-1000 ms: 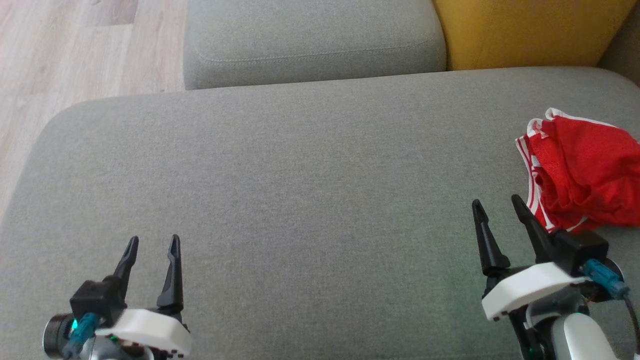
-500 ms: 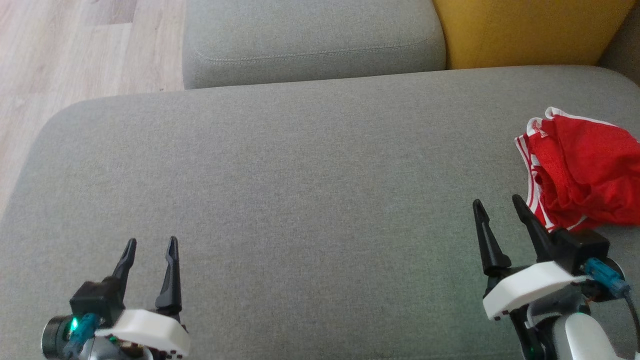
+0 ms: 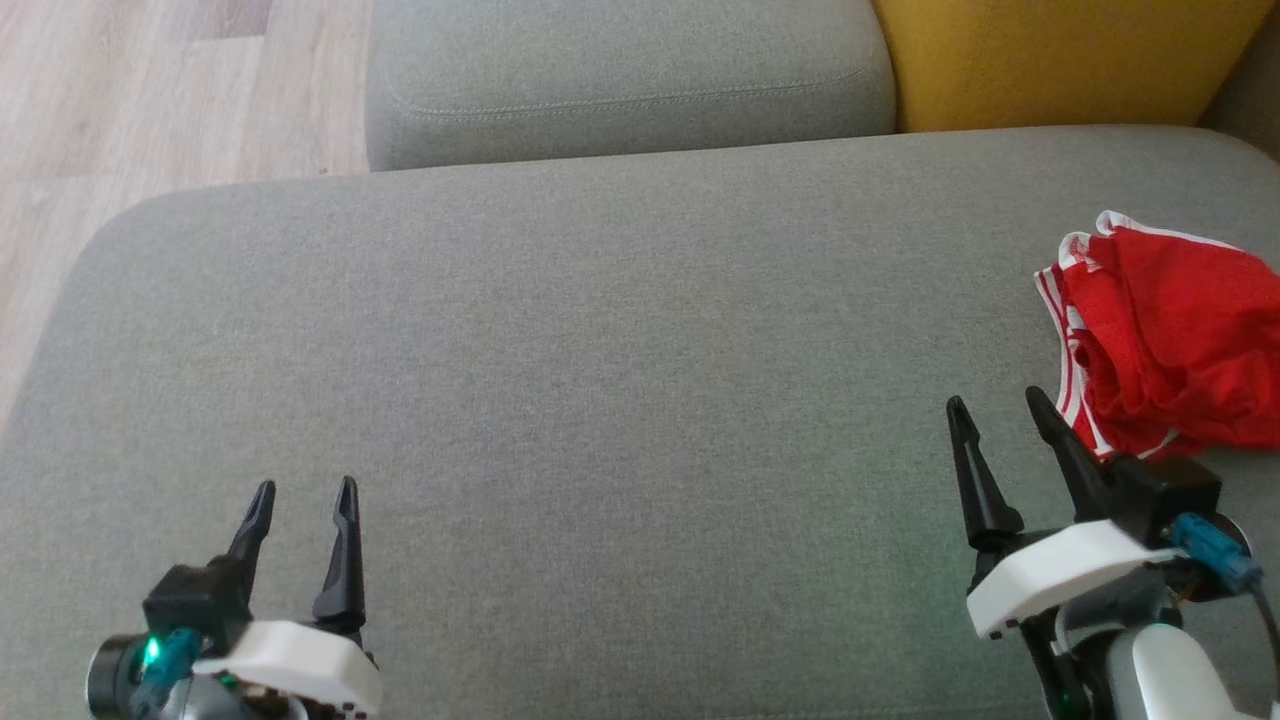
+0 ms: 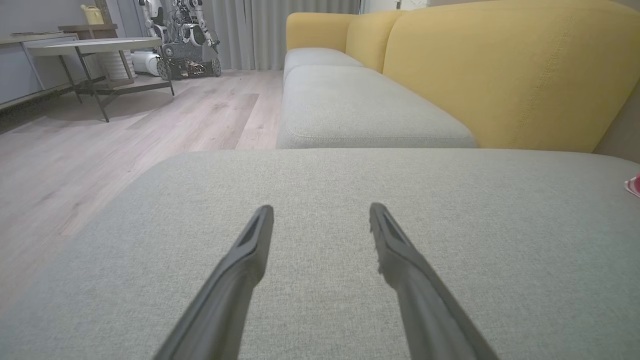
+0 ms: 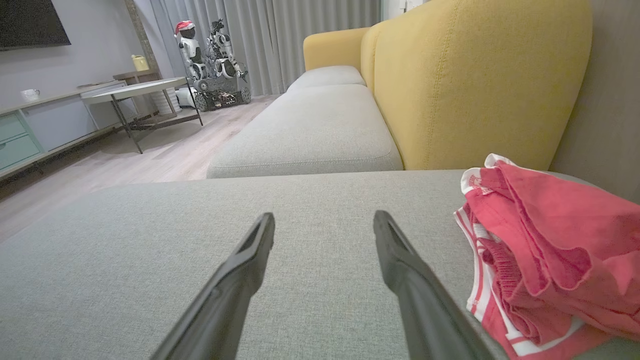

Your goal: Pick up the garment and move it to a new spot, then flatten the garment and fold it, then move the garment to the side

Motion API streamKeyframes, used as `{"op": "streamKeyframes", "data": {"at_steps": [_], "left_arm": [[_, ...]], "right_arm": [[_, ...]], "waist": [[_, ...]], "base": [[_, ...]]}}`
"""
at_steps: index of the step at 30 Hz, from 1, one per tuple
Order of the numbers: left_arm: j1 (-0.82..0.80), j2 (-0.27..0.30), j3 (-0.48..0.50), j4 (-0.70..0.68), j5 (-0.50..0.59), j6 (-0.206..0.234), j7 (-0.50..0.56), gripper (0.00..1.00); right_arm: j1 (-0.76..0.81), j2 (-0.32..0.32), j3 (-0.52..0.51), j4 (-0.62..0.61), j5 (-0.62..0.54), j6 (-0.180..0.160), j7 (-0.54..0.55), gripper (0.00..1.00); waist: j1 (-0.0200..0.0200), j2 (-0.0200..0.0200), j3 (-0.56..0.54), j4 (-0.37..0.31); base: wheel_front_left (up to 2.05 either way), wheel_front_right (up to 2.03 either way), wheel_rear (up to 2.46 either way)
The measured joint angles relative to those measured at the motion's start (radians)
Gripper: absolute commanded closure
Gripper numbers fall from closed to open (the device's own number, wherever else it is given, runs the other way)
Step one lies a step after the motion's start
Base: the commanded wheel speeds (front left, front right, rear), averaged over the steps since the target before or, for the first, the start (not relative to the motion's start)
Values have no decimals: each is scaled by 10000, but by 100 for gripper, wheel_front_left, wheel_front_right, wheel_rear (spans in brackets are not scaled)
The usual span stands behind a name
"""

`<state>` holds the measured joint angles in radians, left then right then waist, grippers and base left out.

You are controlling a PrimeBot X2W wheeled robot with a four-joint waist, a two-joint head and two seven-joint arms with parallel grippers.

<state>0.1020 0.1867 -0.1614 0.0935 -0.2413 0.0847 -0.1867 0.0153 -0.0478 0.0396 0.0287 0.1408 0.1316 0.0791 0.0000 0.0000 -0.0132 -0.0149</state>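
Left end effector and right end effector both hover low, fingers spread apart and empty.

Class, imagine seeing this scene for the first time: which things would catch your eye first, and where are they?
A crumpled red garment with white trim lies at the right edge of the grey seat cushion, beside the open right tool. Behind it stands a bright yellow backrest, and the open left tool is at the lower left.
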Motion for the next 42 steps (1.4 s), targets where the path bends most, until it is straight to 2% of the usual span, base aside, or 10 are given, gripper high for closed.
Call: {"op": "streamKeyframes", "data": {"at_steps": [1, 5, 42], "left_arm": [[0, -21, -6, 79, -4, 2, 6, 100], [274, -215, -107, 673, -52, 0, 46, 100], [-87, -571, 522, 1014, -3992, -598, 899, 100]], "right_arm": [[-2, 2, 2, 79, 0, 0, 0, 100], [294, 15, 38, 696, 73, 0, 2, 100], [291, 4, -234, 1185, 4426, 0, 0, 100]], "waist": [[0, 0, 3, 3], [0, 0, 7, 6], [0, 0, 52, 47]], "base": [[0, 0, 0], [0, 0, 0], [0, 0, 0]]}}
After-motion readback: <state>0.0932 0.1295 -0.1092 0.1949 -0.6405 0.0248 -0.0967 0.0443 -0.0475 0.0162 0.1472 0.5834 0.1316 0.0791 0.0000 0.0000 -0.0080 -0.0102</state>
